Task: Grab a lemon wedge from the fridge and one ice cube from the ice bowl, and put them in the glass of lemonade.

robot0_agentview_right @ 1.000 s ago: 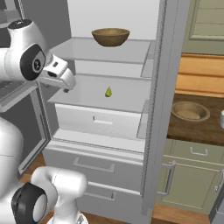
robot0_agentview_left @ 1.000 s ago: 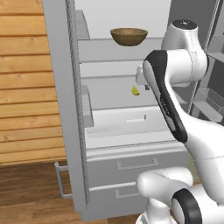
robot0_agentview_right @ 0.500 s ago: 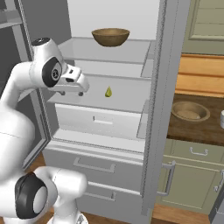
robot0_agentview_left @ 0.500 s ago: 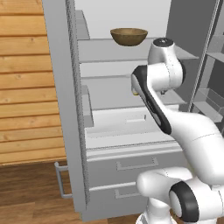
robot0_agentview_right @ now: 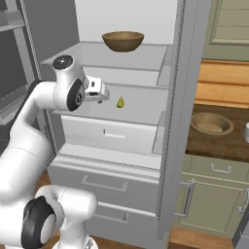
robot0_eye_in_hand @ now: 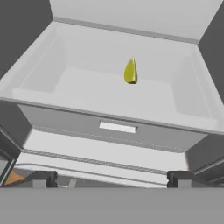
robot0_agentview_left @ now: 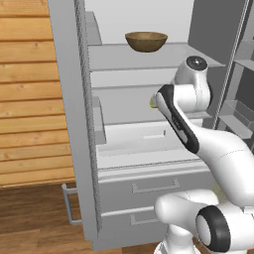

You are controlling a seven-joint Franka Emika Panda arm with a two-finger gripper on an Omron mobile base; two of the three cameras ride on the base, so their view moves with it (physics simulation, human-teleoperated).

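Note:
The fridge stands open. On its middle shelf the lemon wedge stands small and yellow-green, also seen as the wedge in the right base view and partly behind my arm as a yellow sliver. My gripper hangs just left of the wedge, short of it, and points into the fridge. Its jaws are open wide, the fingertips far apart with nothing between them. The ice bowl sits on the dark counter to the right. At the frame's right edge is the glass of lemonade.
A darker brown bowl rests on the shelf above. A white drawer with a flat handle lies just below the wedge's shelf. The fridge's open door stands between the shelves and the counter. Door bins hang at right.
My arm has swung in toward the fridge, bringing the hand from the left closer to the lemon wedge. The jaws have stayed open, and the wedge has not moved.

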